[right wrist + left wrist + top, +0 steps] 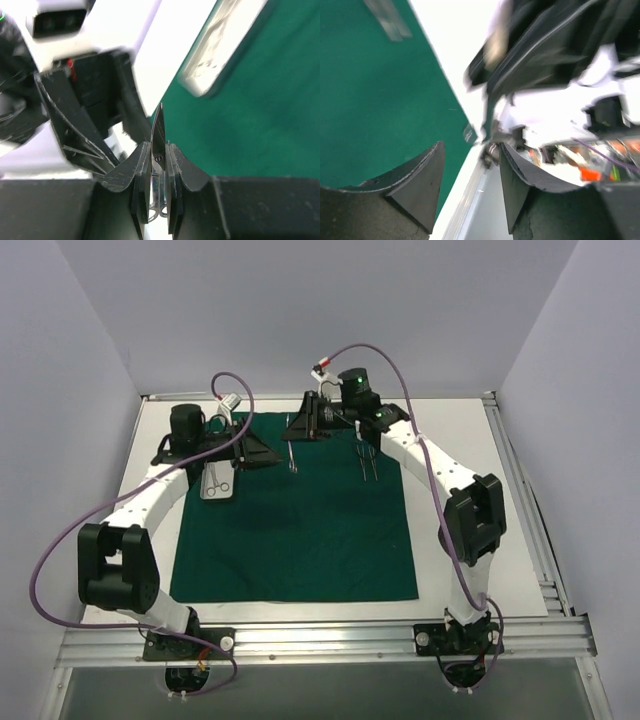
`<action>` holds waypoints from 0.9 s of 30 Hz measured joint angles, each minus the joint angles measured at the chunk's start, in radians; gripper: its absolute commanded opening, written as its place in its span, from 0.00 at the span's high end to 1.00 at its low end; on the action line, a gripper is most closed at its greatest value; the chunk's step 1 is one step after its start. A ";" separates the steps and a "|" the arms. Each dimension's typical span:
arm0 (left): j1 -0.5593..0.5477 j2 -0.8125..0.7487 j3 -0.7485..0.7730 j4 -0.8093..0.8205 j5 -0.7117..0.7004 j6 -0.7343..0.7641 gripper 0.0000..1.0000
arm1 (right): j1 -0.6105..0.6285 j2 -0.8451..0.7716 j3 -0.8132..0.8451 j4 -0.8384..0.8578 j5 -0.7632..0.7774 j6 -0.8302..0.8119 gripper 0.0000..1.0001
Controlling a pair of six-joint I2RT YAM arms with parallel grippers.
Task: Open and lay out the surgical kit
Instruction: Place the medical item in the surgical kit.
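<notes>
Surgical kit (295, 520) lies opened across the middle of the table (515, 540), its green cloth (300, 550) spread flat from close to the far edge almost to the near edge, a clean field for the steel. The tray (218, 483) sits on the cloth's left margin, toward the far-left corner, with what look like ring handles inside it, so unloading appears unfinished. The right gripper (308, 422) reaches over the far edge of the cloth with its fingers (142, 165) pressed together on a thin instrument (158, 142). It pinches near the pivot, tip pointing away from the wrist and rings free outside the pads, a hold that probably keeps the piece from swinging while it is carried to a spot on the cloth. The tip is clear of the cloth. A second instrument (368, 462) lies flat on the cloth toward the far edge, right of middle and well apart from the tray, suggesting a row being built along that edge. The left gripper (258, 452) hangs between the tray and the held instrument with its fingers (425, 175) spread and nothing between them, seemingly waiting for the next pick. The likely next call is a level set-down between tray and second instrument, without snagging the cloth.
</notes>
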 measured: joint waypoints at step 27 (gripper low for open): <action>0.097 0.108 0.289 -0.824 -0.695 0.435 0.48 | -0.018 0.587 0.605 -0.773 1.026 -0.225 1.00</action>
